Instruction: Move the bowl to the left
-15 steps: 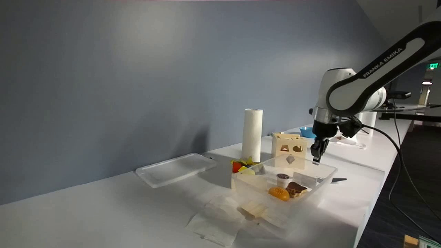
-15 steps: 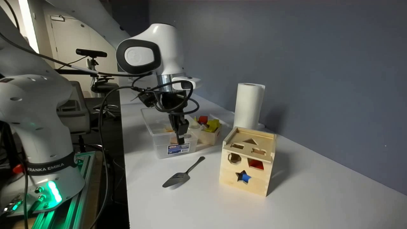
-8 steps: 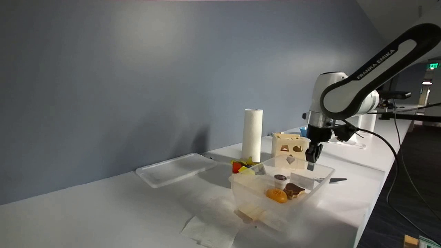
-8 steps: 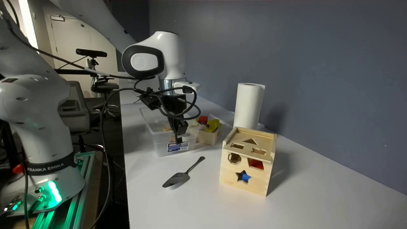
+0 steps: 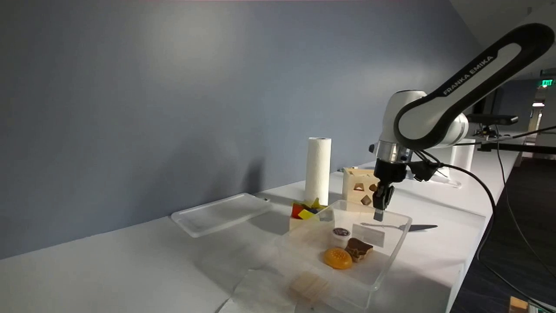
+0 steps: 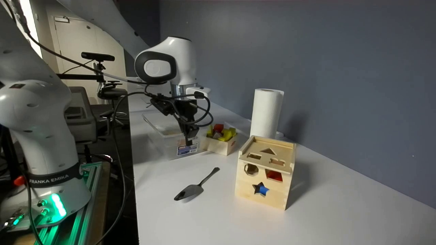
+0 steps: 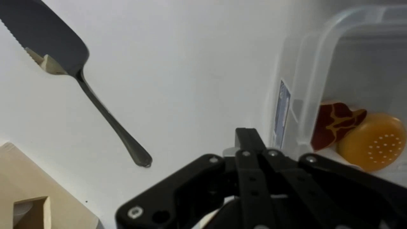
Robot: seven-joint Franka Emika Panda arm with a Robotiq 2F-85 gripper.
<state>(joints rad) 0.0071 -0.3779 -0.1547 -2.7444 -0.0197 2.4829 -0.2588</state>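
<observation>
FRANKA EMIKA on arm (image 5: 471, 78) abv gripper (image 6: 189, 141) & on base (image 6: 56, 178), well apart; EXIT sign (image 5: 547, 82) far beyond; bowl (image 6: 171, 149) lbl (image 6: 188, 149) nearby illeg.

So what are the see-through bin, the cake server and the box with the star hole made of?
Bin: probably smooth plastic; clear, slightly cloudy walls.
Cake server: likely polished metal; its dark blade seems to mirror something pale.
Box: apparently matt wood; pale tan panels without sharp glare.

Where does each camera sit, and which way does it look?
Exterior view: nearer the bowl, facing the wooden box; arm, gripper show.
Exterior view: nearer the wooden box, facing the bowl; base, arm, gripper show.
Wrist view: wrist-mounted, facing down at cake server and bowl; gripper shows.
Both exterior views also share the paper roll.
</observation>
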